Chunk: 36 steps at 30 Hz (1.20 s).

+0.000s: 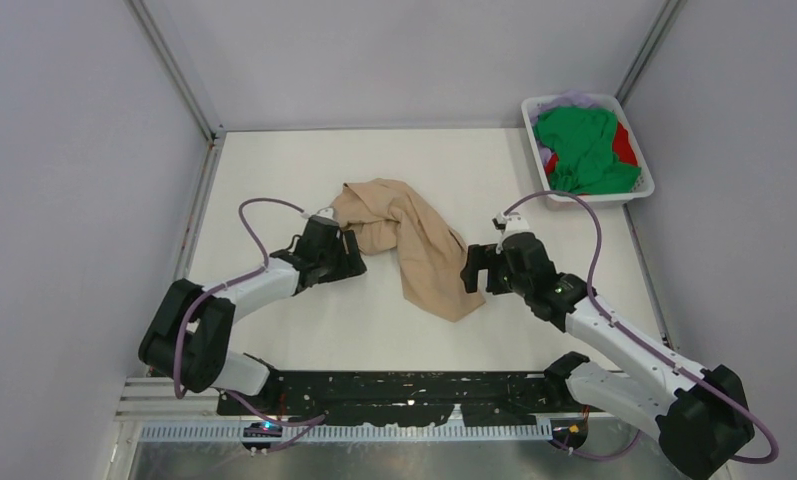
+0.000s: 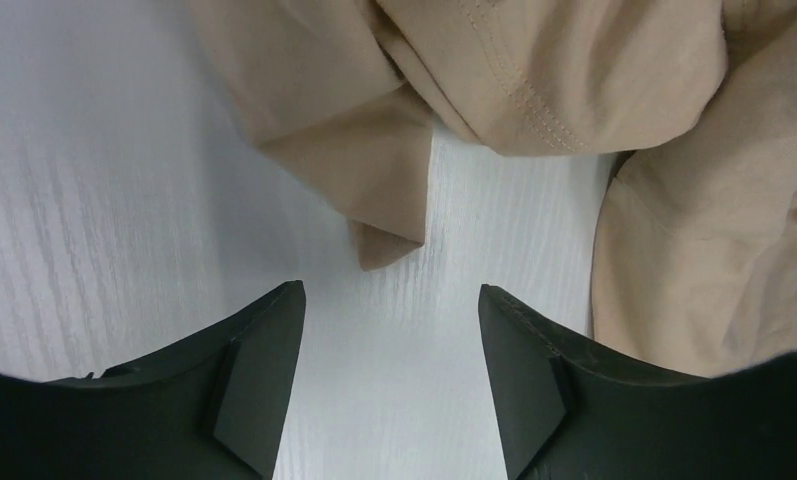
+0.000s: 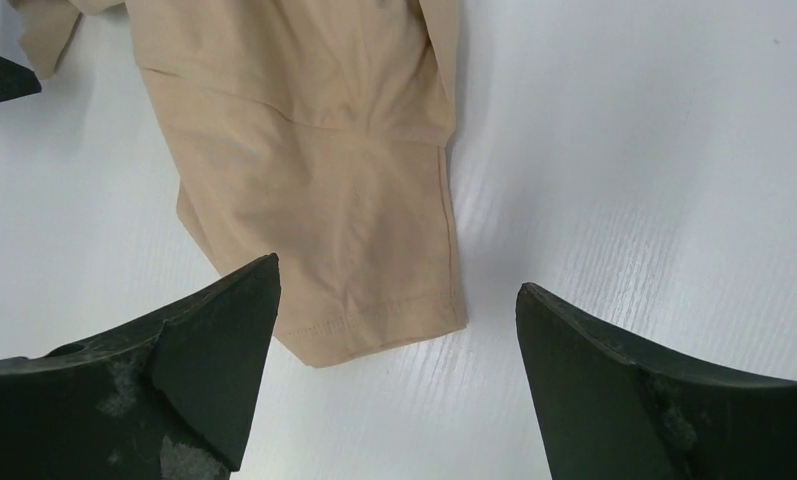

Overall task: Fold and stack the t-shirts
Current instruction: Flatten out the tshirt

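White tabletop (image 1: 534, 190) carries a crumpled beige t-shirt (image 1: 414, 235); we see left gripper (image 1: 350, 248) at its left edge, right gripper (image 1: 476, 269) at its right, both spread wide, holding nothing.

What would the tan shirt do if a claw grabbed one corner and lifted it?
The tan shirt would probably droop and hang, not stay flat: it already lies crumpled in soft folds. It looks light, being thin cloth with a stitched hem. Pushed, it would likely bunch up on the smooth white table rather than slide whole.
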Available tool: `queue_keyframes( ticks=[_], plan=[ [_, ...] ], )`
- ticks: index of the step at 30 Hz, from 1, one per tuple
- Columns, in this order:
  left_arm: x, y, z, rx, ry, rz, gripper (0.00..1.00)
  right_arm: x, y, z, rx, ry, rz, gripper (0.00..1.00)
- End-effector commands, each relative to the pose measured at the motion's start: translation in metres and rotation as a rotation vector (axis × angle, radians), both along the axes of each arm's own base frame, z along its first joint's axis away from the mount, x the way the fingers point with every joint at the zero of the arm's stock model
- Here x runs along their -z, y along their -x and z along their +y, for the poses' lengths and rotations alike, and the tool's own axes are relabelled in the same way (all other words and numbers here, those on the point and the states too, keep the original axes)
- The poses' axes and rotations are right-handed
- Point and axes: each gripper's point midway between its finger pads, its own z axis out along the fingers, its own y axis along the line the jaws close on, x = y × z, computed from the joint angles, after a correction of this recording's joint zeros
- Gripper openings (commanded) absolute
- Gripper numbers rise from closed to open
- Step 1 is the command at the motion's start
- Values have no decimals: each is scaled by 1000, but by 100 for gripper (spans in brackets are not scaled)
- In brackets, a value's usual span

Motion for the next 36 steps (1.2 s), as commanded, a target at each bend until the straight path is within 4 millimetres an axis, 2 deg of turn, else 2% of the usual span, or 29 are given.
queue_keyframes(
  ticks=[1,3,10,12,14,19,20,23,24,25,26,32,34,35,36],
  plan=[
    [-5,-24,-6,-23,-20,-49,66,-10,3,2,17,-64,-36,96],
    [0,-27,-8,-26,-34,-39,63,-6,10,5,0,-87,-23,97],
    [14,-37,-15,-29,-76,1,39,8,38,26,-130,-145,33,100],
    [15,-41,-15,-34,-85,2,23,11,46,35,-184,-134,45,100],
    [15,-42,-11,-50,-111,6,1,17,51,41,-220,-83,54,99],
    [1,-37,-1,-80,-127,-21,0,21,47,55,-235,71,26,91],
    [-2,-34,2,-86,-126,-31,0,29,51,61,-260,105,47,87],
    [-10,-24,10,-102,-123,-52,0,35,50,73,-276,175,48,80],
    [-14,-22,12,-105,-118,-63,0,45,53,76,-293,211,71,76],
    [-15,-19,15,-111,-120,-66,0,45,51,78,-290,222,66,74],
    [-19,-17,17,-115,-117,-77,0,57,53,79,-293,254,95,70],
    [-34,-8,27,-131,-121,-107,0,81,52,77,-246,302,161,59],
    [-38,-5,30,-137,-120,-122,0,88,52,73,-216,318,178,49],
    [-41,-4,32,-144,-120,-131,0,90,50,69,-192,338,175,36],
    [-44,-4,34,-150,-121,-143,0,88,45,67,-155,344,159,30]
  ],
)
